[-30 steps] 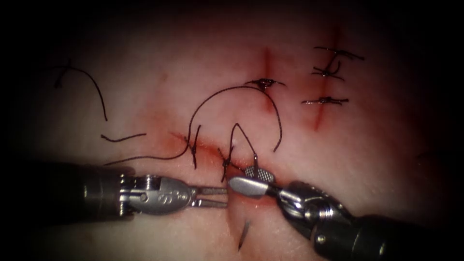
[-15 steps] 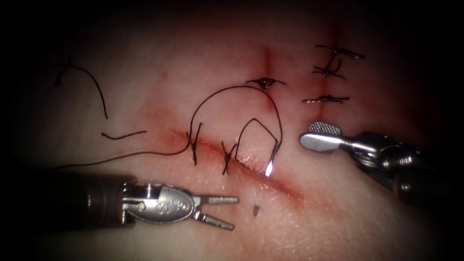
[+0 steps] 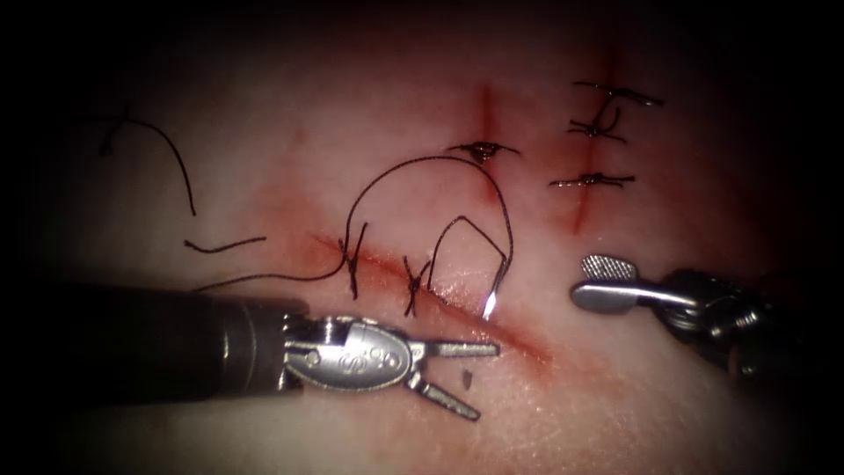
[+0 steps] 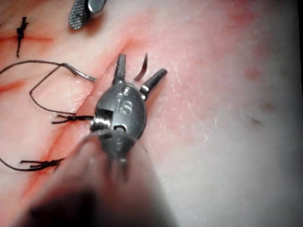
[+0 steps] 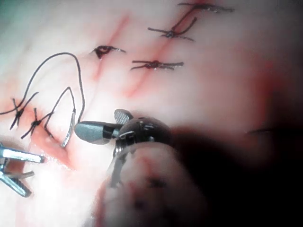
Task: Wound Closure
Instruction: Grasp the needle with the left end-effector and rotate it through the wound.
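Tissue [image 3: 264, 132] spans the endoscope view, pale pink, with red fluid [image 3: 519, 343] smeared along the cut [image 3: 387, 264], which runs diagonally from centre-left down toward the right. Two knotted stitches [image 3: 411, 286] cross the cut's left portion. Up and to the right, two other short cuts carry further stitches.

Left tool [image 3: 479, 380] comes in low from the left, below the cut. Jaws spread wide, holding nothing; upper jaw points along the cut's lower edge, lower jaw angles down. The needle's tip sticks out of the tissue between the two jaws, not gripped; in the left wrist view the same tip [image 4: 141, 71] sits between the open jaws of the left tool [image 4: 142, 71].

Right tool [image 3: 607, 281] hovers right of the cut, jaws parted, empty.

Needle [image 3: 497, 286] runs through the tissue across the cut, held by neither tool, thread end glinting near the cut edge. Thread [image 3: 396, 176] arcs up from it in a broad loop, then trails off left.
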Controlling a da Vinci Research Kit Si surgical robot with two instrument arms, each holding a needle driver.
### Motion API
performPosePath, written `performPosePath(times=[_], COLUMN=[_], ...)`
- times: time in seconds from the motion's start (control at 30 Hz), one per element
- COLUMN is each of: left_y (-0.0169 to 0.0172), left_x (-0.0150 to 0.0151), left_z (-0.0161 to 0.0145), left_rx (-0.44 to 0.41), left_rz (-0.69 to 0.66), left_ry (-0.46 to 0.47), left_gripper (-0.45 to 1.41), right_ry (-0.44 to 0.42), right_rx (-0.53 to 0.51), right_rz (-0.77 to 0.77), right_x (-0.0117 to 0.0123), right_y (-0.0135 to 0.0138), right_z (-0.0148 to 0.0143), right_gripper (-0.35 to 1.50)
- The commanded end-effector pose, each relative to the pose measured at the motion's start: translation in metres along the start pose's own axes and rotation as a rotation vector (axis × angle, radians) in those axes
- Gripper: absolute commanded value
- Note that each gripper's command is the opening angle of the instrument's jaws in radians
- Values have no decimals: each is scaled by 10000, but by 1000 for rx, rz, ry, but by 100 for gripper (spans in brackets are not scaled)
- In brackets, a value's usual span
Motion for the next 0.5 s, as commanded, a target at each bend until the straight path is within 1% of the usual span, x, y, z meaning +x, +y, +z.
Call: performPosePath(times=[0.03, 0.1, 0.13, 0.17, 0.2, 0.23, 0.27, 0.3, 0.33, 0.4, 0.47, 0.5], left_y=[1, 0, 1, 2, 4, 6, 8, 10, 11, 12, 12, 12], left_x=[-7, -12, -14, -16, -16, -15, -14, -9, -6, 3, 12, 17], left_z=[5, 6, 6, 7, 8, 9, 9, 8, 7, 2, -2, -4], left_rx=[-10, -51, -73, -100, -120, -139, -160, -189, -199, -209, -210, -209], left_rz=[-30, -55, -72, -98, -117, -141, -174, -222, -242, -304, -369, -403], left_ry=[-9, -22, -18, -3, 13, 27, 41, 59, 71, 113, 166, 189], left_gripper=[-45, -45, -45, -45, -45, -45, -45, -45, -45, -45, -45, -45], right_ry=[1, 7, 9, 12, -12, -43, -95, -136, -137, -137, -136, -136], right_rx=[-4, -11, -13, -12, -21, -31, -47, -53, -45, -16, -9, -5], right_rz=[-103, -337, -424, -489, -577, -629, -663, -669, -676, -694, -720, -733], right_x=[-4, -1, 0, 0, 1, 1, 2, -1, -3, -7, -11, -14], right_y=[0, -1, -1, -2, -3, -4, -6, -9, -11, -16, -21, -23], right_z=[11, 12, 11, 10, 10, 10, 11, 12, 12, 15, 18, 20], right_gripper=[133, 132, 126, 113, 106, 105, 105, 110, 111, 121, 135, 138])
